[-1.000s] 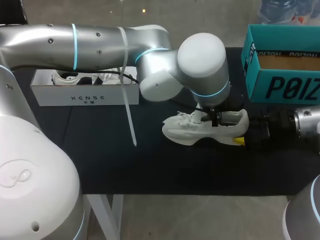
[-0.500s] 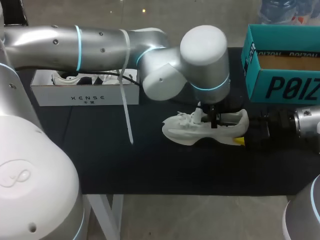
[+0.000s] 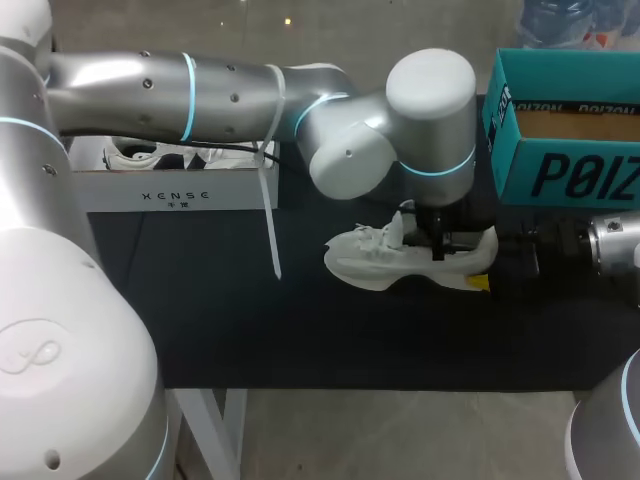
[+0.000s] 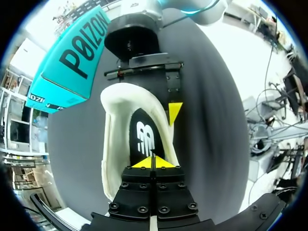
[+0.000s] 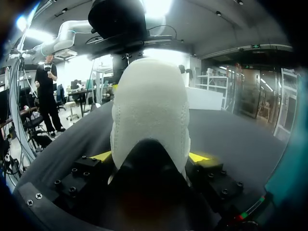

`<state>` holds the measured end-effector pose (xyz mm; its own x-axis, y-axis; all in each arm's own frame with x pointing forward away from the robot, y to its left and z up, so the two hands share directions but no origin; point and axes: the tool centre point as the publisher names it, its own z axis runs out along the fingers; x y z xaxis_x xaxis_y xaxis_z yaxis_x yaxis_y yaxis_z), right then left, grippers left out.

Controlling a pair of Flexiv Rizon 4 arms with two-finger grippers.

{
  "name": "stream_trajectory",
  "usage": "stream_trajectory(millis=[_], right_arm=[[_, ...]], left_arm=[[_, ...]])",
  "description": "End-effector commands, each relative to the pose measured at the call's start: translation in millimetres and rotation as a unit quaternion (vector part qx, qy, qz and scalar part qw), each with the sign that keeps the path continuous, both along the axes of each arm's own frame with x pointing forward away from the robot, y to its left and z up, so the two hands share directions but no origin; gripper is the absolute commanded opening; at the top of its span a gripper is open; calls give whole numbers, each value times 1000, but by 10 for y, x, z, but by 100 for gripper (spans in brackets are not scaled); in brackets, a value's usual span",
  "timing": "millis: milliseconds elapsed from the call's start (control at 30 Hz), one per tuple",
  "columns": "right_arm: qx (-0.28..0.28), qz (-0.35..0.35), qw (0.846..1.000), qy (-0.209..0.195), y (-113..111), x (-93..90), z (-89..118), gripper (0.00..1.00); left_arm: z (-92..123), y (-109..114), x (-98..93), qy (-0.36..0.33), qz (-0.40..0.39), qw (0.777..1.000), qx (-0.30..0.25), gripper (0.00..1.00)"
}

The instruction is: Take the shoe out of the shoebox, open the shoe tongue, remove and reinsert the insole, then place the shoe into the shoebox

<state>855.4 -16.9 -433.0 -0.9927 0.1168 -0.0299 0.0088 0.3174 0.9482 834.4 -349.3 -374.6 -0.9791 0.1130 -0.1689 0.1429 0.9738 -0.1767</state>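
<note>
Hanging straight down into the opening of the soft white mesh shoe [image 4: 111, 144], the left gripper [image 4: 153, 163] has its yellow tips pressed together right at the flat black foam insole [image 4: 143, 137]; whether a lip of it is nipped between them I cannot tell. The shoe sits on its sole on the black table [image 3: 200, 320], its heel clamped from both sides by the right gripper [image 5: 150, 156]. I judge the upper light and floppy, so the stiffer heel is the sound hold, while the thin insole will bend and is best pinched at an edge. Only the left wrist view shows the insole; only the right wrist view shows both tips on the heel; only the head view shows the laced toe end [image 3: 350, 262]
</note>
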Motion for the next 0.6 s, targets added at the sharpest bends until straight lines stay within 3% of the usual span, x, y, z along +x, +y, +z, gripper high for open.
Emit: stream_trajectory(millis=[33, 100, 133, 267, 433, 600], right_arm=[[-1, 0, 1000, 0, 10, 24, -42, 0], [-1, 0, 1000, 0, 10, 24, -42, 0], [-1, 0, 1000, 0, 10, 24, -42, 0], [-1, 0, 1000, 0, 10, 24, -42, 0], [-1, 0, 1000, 0, 10, 24, -42, 0], [-1, 0, 1000, 0, 10, 24, -42, 0]], left_arm=[[-2, -39, 15, 5, 2, 1000, 7, 26], [-12, -37, 17, 6, 5, 1000, 10, 27], [-23, -35, 14, 6, 5, 1000, 11, 31], [-54, -30, 20, 7, 6, 1000, 15, 24], [-83, -33, 19, 8, 6, 1000, 17, 7], [-136, -41, 13, 7, 3, 1000, 20, 18]])
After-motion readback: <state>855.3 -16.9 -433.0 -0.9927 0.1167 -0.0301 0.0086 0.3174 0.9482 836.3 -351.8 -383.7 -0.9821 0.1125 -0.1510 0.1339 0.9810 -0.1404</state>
